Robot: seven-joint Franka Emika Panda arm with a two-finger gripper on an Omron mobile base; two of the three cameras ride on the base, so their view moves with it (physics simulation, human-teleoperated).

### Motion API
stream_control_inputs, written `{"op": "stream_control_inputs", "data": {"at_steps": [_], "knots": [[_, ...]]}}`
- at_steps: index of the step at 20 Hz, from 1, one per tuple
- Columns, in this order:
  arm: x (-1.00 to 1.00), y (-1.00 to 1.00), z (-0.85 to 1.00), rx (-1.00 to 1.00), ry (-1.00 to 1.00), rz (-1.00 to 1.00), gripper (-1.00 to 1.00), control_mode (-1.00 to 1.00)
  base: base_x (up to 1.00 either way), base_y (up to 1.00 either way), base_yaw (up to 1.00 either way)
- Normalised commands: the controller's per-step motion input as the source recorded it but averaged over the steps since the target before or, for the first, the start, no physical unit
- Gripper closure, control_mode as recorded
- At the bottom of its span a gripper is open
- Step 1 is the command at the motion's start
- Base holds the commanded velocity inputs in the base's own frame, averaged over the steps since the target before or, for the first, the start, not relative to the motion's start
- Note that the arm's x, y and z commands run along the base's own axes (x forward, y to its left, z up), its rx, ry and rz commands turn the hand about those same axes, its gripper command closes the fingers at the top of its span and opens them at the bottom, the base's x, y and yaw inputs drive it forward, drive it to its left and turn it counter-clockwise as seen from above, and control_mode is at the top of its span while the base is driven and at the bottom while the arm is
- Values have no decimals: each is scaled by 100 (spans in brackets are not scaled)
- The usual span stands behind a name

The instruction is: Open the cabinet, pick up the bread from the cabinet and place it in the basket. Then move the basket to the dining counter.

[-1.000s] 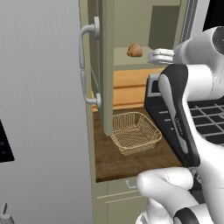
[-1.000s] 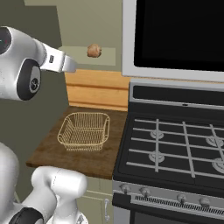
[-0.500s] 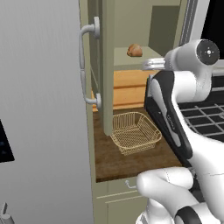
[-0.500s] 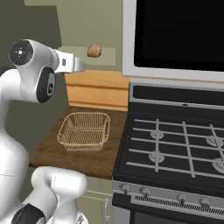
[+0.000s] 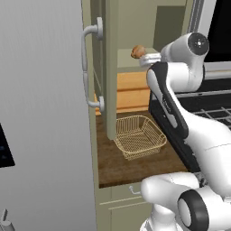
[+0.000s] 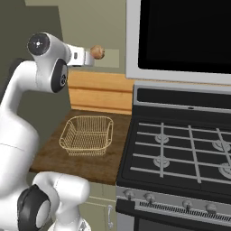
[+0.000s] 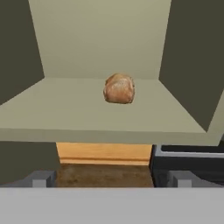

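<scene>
One cabinet (image 5: 109,67) is present, its door swung open toward the camera and seen edge-on in the left base view. One long silver handle shows at that door's edge, running vertically.

One bread (image 7: 118,88) roll lies on the cabinet's bottom shelf (image 7: 65,113), roughly midway between the side walls and set back from the front edge. Nothing touches it. It also shows in the left base view (image 5: 137,51) and the right base view (image 6: 97,52).

One gripper (image 7: 111,180) is level with the shelf and short of its front edge, pointed at the roll. Its two fingertips (image 7: 40,178) stand wide apart, one to each side of the roll's line, with nothing between them: the jaws are spread and empty.

One basket (image 6: 86,135) sits on the short dark wood worktop (image 6: 49,153) below the cabinet, near the stove-side edge, upright and holding nothing. It is just beside the one stove (image 6: 180,153), on whose top four burners are partly visible.
</scene>
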Motion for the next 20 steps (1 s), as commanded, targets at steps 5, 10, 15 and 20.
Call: {"op": "stream_control_inputs", "data": {"at_steps": [5,10,15,20], "knots": [[57,0,0,2,14,0,-100,-100,0,0,0],[65,0,1,1,4,0,-100,-100,0,0,0],[50,0,0,0,0,0,-100,-100,0,0,0],[36,-8,0,0,0,0,-100,-100,0,0,0]]}}
